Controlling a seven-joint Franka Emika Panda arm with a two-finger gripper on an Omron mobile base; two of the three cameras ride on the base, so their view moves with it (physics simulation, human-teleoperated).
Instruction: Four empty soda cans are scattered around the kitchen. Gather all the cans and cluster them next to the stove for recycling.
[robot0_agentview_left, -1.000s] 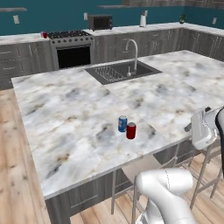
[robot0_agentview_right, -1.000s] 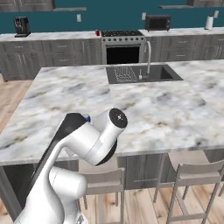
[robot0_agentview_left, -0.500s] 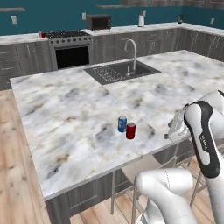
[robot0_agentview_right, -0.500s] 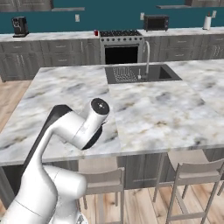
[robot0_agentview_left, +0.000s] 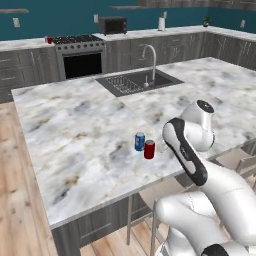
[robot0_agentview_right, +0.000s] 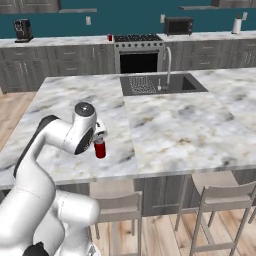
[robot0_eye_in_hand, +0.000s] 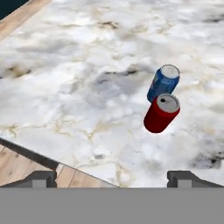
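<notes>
Two soda cans stand upright and close together near the front edge of the marble island (robot0_agentview_left: 75, 130): a red can (robot0_agentview_left: 149, 149) and a blue can (robot0_agentview_left: 140, 141) just behind it. In the hand view the red can (robot0_eye_in_hand: 162, 113) and the blue can (robot0_eye_in_hand: 163, 83) lie ahead and to the right of my gripper (robot0_eye_in_hand: 111, 179). The gripper is open and empty, hovering above the island's edge, apart from both cans. In the right base view the red can (robot0_agentview_right: 100, 148) stands just past my arm's end. The stove (robot0_agentview_left: 80, 55) is on the far wall.
A sink (robot0_agentview_left: 137, 82) with a faucet (robot0_agentview_left: 150, 57) is set in the island's far side. Bar stools (robot0_agentview_right: 220, 195) stand along the near edge. A small red object (robot0_agentview_right: 109, 37) sits on the back counter left of the stove (robot0_agentview_right: 139, 50). A microwave (robot0_agentview_left: 112, 24) stands right of it.
My arm has swung from the right side in toward the two cans over the island's front. The cans have not moved. The jaws have stayed open.
</notes>
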